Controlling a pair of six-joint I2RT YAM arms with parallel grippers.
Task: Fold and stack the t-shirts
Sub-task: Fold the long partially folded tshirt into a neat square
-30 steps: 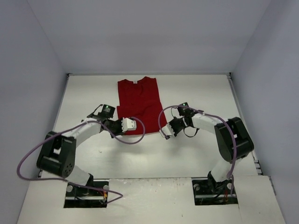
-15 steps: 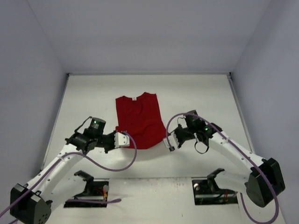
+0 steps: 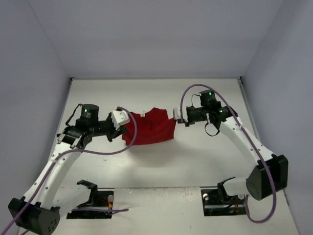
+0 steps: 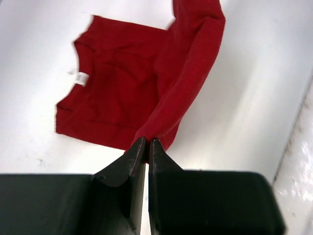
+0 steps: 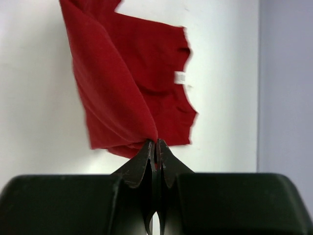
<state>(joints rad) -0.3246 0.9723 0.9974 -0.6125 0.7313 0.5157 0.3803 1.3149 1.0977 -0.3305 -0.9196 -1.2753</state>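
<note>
Top external: dark red t-shirt (image 3: pixel 149 132) lies mid-table (image 3: pixel 205 156), collar end flat, hem raised. Left gripper (image 3: pixel 126 123) and right gripper (image 3: pixel 173 118) each pinch a hem corner. Likely mid-fold. Next: carry hem over collar, lower evenly, release together.

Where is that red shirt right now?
In the top view, the t-shirt is in the middle of the table. It hangs between the left gripper and the right gripper, each pinching one corner.
</note>
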